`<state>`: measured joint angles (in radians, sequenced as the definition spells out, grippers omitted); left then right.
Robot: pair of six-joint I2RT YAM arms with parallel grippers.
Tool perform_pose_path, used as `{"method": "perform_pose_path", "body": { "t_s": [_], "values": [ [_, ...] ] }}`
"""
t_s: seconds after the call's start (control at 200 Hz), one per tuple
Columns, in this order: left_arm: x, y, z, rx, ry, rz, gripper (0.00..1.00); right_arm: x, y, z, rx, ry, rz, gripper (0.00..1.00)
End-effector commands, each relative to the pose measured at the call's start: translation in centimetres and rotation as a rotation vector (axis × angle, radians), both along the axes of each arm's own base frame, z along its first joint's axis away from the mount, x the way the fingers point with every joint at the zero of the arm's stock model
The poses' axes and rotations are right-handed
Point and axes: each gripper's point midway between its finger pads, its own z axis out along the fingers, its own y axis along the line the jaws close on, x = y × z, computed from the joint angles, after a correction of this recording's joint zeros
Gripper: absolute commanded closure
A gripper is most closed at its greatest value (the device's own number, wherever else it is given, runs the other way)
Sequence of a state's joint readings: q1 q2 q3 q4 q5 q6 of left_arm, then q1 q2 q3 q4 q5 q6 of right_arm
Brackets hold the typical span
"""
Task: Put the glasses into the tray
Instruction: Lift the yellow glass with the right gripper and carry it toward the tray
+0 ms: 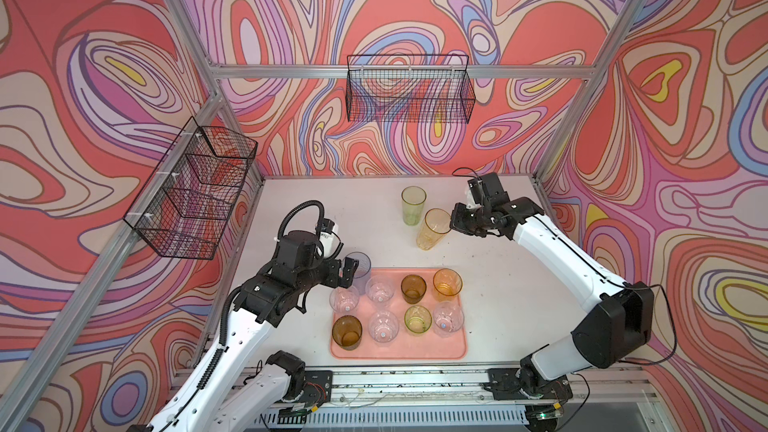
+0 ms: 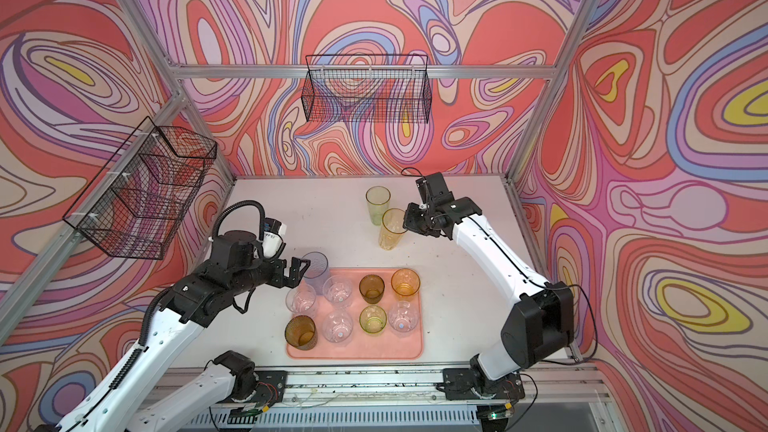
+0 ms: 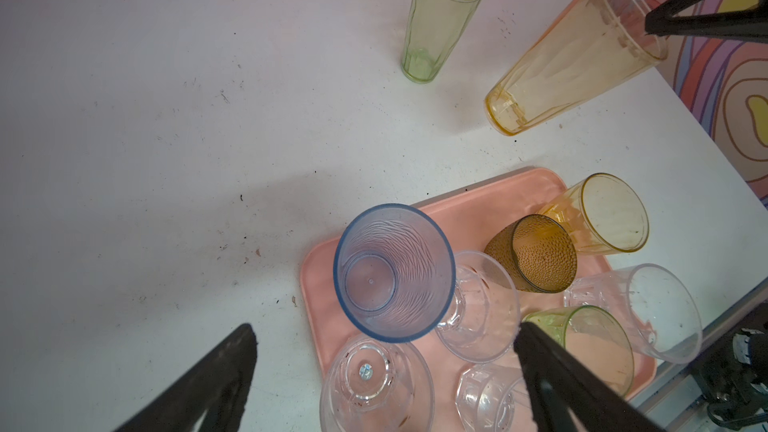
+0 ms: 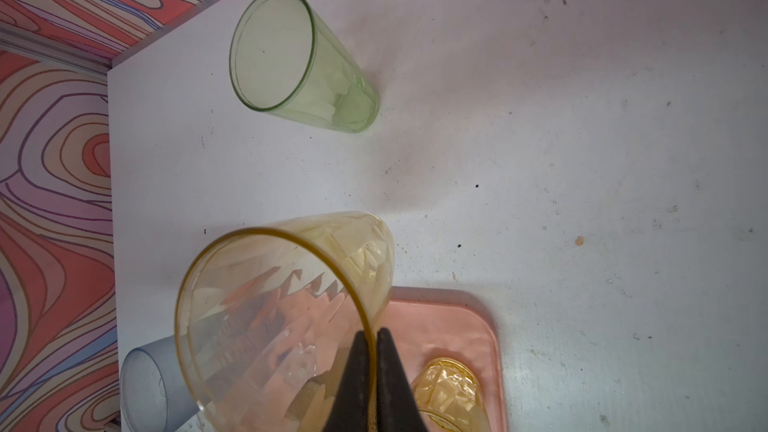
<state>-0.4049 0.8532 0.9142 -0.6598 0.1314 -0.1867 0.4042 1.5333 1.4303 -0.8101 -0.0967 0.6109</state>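
The R wrist cam shows the grip itself best: right gripper (image 4: 371,332) pinched tight on the rim of the tall yellow faceted see-through tumbler (image 4: 286,305), one finger inside, one outside. Both top views show only that this tumbler tilts toward the gripper.

L wrist cam shows best the left gripper (image 3: 386,328), jaws wide apart, holding nothing. The tall pale blue rippled tumbler (image 3: 395,272) stands upright just ahead of its tips, on the nearest corner of the flat salmon-pink plastic tray (image 3: 478,197).

The tall yellow-green tumbler (image 1: 413,205) stands off the tray on the white table (image 1: 311,209), near the right gripper and just beyond the yellow one.

Count: 11 tumblers.
- 9 on tray: 4 short clear faceted tumblers (image 1: 380,290), 2 short brown tumblers (image 1: 413,288), 1 short green tumbler (image 1: 417,320), 1 short yellow-orange tumbler (image 1: 447,283), plus the pale blue.
- 2 off it.

Also 1 tray, 2 grippers.
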Motion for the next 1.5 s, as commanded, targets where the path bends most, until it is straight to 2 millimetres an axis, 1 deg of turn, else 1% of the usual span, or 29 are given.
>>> {"method": "perform_pose_path", "body": {
  "t_s": [0.0,0.331,0.541,0.997,1.332,1.492],
  "values": [
    [0.2,-0.1,0.1,-0.004,-0.019,-0.011,0.0,-0.1,0.9,2.8,-0.006,-0.074,0.014,1.0],
    [0.1,-0.3,0.3,-0.015,-0.028,-0.024,0.0,-0.5,3.6,3.4,-0.036,-0.092,0.073,1.0],
    [0.2,-0.1,0.2,-0.005,-0.03,-0.016,0.0,-0.8,5.2,3.2,-0.068,-0.088,0.113,1.0],
    [0.2,0.1,0.1,0.003,-0.03,-0.008,0.0,-1.5,8.7,1.2,-0.115,-0.05,0.194,1.0],
    [0.3,0.1,0.0,0.005,-0.029,-0.004,0.0,-2.5,10.9,-0.9,-0.135,-0.014,0.236,1.0],
    [0.3,0.2,-0.1,0.01,-0.024,-0.002,0.0,-3.0,11.5,-1.8,-0.15,0.007,0.252,1.0]
  ]
}}
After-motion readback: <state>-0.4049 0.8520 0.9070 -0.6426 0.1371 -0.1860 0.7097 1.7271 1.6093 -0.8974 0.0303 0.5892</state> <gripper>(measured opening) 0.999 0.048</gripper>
